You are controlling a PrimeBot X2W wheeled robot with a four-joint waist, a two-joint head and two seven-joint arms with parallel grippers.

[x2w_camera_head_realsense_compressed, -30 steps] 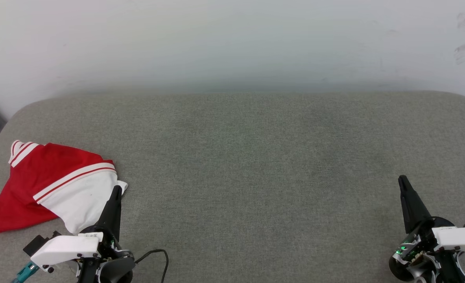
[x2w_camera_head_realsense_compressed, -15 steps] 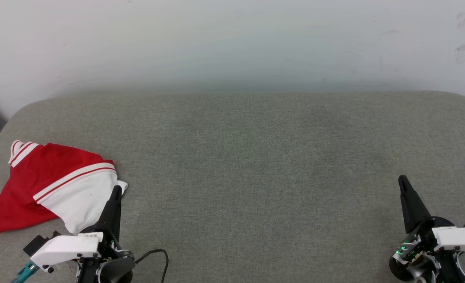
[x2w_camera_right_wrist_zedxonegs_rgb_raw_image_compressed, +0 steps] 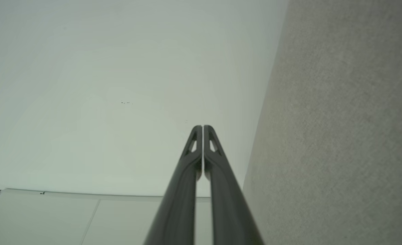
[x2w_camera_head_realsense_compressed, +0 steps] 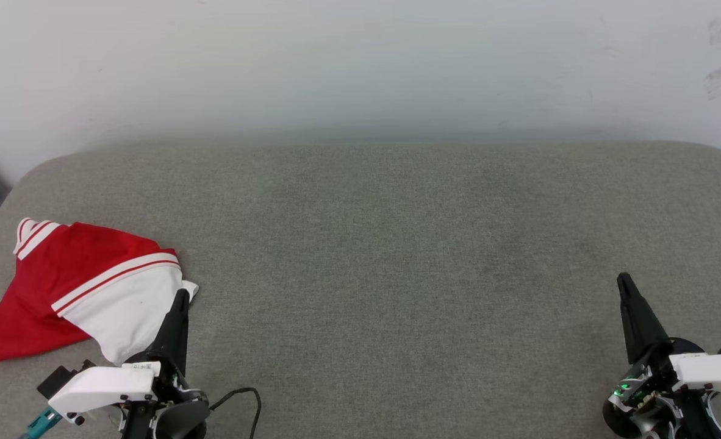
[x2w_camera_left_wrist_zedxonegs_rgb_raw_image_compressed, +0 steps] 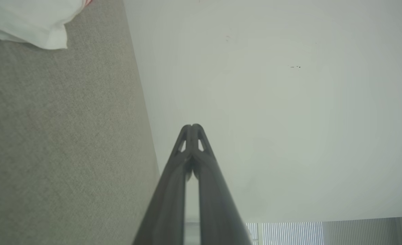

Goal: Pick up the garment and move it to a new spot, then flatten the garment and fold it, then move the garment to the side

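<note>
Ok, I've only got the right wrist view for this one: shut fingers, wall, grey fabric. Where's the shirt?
Observer: The shirt lies on the left near part of the grey cushion, red with a white panel facing up.
Operator: Is the other tool gripping it?
Observer: No. The left tool is shut on nothing. In its wrist view the white cloth sits off to one side, clear of the fingers.
Operator: And how far is my tool from the shirt?
Observer: The right tool is at the near right of the cushion, with the whole bare middle between it and the shirt.
</note>
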